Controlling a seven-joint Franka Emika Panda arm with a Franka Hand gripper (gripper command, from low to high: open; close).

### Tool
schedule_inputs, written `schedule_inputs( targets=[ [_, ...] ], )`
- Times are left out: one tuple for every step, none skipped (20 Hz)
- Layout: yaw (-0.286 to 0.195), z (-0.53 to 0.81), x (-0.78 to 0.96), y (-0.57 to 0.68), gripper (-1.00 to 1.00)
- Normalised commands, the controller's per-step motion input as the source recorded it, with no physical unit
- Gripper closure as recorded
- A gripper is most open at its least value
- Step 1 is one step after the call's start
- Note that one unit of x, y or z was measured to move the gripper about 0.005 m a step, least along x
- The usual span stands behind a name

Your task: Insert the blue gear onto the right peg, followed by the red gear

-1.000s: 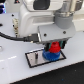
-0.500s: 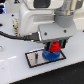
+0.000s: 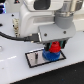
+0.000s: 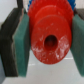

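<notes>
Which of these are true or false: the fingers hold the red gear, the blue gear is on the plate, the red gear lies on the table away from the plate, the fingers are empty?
1. The fingers hold the red gear. True: pads press both its sides.
2. The blue gear is on the plate. True.
3. The red gear lies on the table away from the plate. False: it is held directly above the blue gear.
4. The fingers are empty. False: they grip the red gear.

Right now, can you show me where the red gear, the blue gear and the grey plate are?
red gear (image 4: 49,40), wrist view, its flat face beside the hole
blue gear (image 3: 48,55), exterior view, its rim under the red gear
grey plate (image 3: 34,58), exterior view, its bare surface
</notes>
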Motion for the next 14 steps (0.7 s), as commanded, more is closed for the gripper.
schedule_inputs(
  targets=[
    [0.000, -0.14, 0.13, -0.17, 1.00],
    [0.000, -0.11, 0.14, -0.10, 1.00],
    [0.000, 0.10, 0.11, -0.13, 1.00],
    [0.000, 0.36, -0.01, -0.19, 1.00],
    [0.000, 0.01, 0.14, -0.01, 1.00],
    [0.000, 0.06, 0.10, 0.00, 1.00],
    [0.000, 0.00, 0.04, 0.00, 1.00],
    [0.000, 0.21, 0.12, 0.08, 1.00],
    [0.000, 0.00, -0.03, -0.05, 1.00],
    [0.000, 0.00, -0.33, -0.14, 1.00],
    [0.000, 0.00, -0.43, -0.19, 1.00],
    [0.000, 0.09, -0.50, -0.25, 1.00],
    [0.000, 0.15, -0.50, -0.25, 1.00],
    [0.000, 0.15, -0.45, -0.24, 1.00]
  ],
)
